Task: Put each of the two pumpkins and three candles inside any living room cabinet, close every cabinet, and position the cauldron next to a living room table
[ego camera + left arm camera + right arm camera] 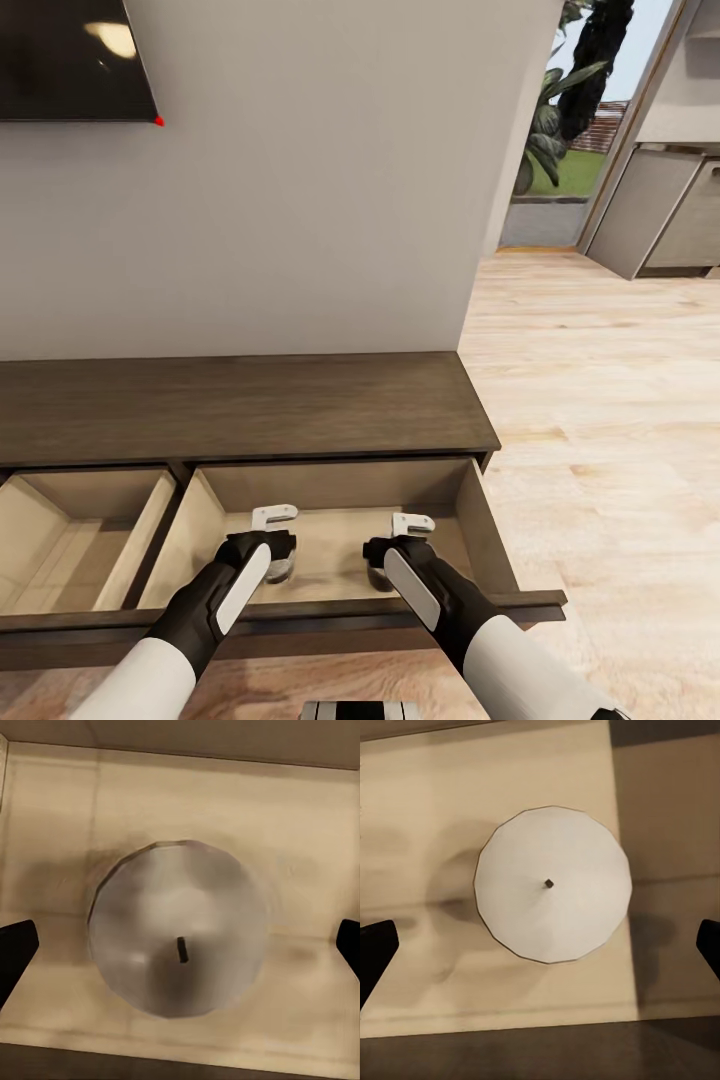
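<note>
Candles: two stubby round-topped candles are seen standing on the pale beige floor of an open drawer, one under each gripper.
Grey candle [178, 928]: a grey-beige cylinder with a short dark wick is seen from above in the left wrist view, between the two dark fingertips [15, 952], untouched by either.
Cream candle [553, 883]: a pale cream cylinder with a small dark wick is seen from above in the right wrist view, apart from both fingertips [376, 949].
Left gripper [274, 517]: it is held over the drawer, fingers spread wide, nothing gripped.
Right gripper [412, 524]: it is held over the same drawer, fingers spread wide, nothing gripped.
Cabinet [240, 405]: a long low dark-brown wood unit is set against a grey wall, with two drawers pulled open side by side.
Drawer [488, 530]: the right-hand one holds both candles, near its front.
Surroundings: a black screen [70, 60] is mounted on the wall; a light wood floor [600, 400] lies to the right.
</note>
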